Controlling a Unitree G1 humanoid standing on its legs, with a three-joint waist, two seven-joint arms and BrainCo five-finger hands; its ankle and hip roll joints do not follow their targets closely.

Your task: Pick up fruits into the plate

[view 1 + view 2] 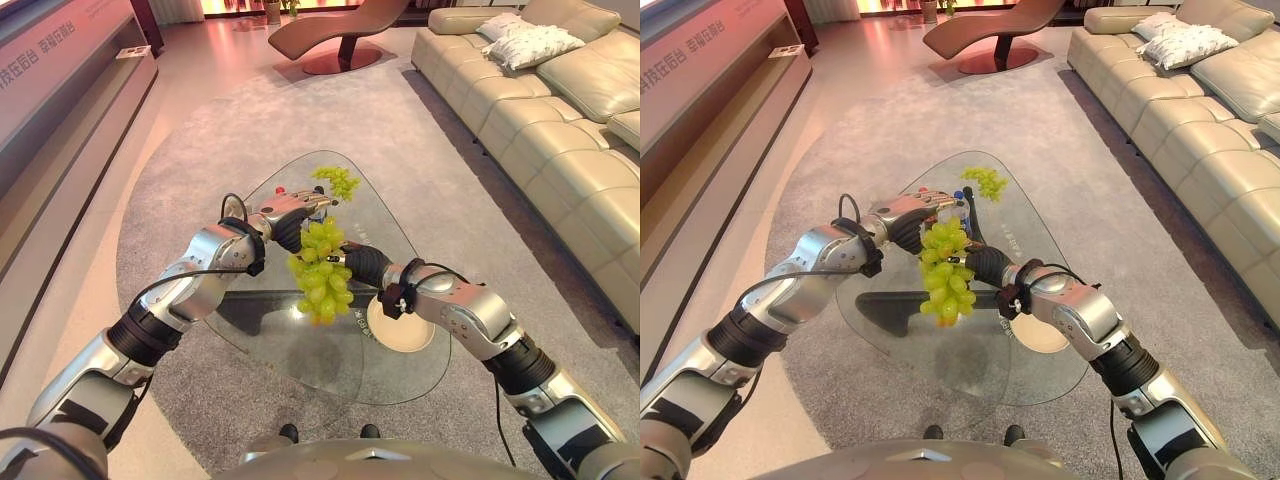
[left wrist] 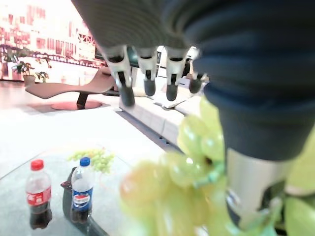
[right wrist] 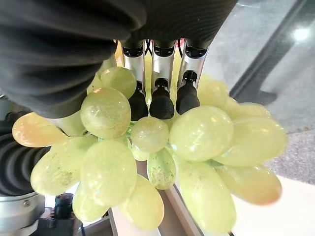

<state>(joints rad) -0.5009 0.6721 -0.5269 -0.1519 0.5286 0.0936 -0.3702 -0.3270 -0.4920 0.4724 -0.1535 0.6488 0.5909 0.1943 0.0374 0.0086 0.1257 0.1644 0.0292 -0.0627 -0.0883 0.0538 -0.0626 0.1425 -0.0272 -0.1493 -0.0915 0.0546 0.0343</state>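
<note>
Grapes (image 1: 320, 272) hang in mid-air over the glass desk (image 1: 400, 375), pinched by the right hand (image 1: 352, 258) with the left hand (image 1: 297, 212) relaxed alongside — plate (image 1: 403, 330) bare, second bunch (image 1: 338, 181) untouched.

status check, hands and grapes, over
Right robot hand shut on grapes, held above table. Left robot hand open beside them. Plate unblocked.
</note>
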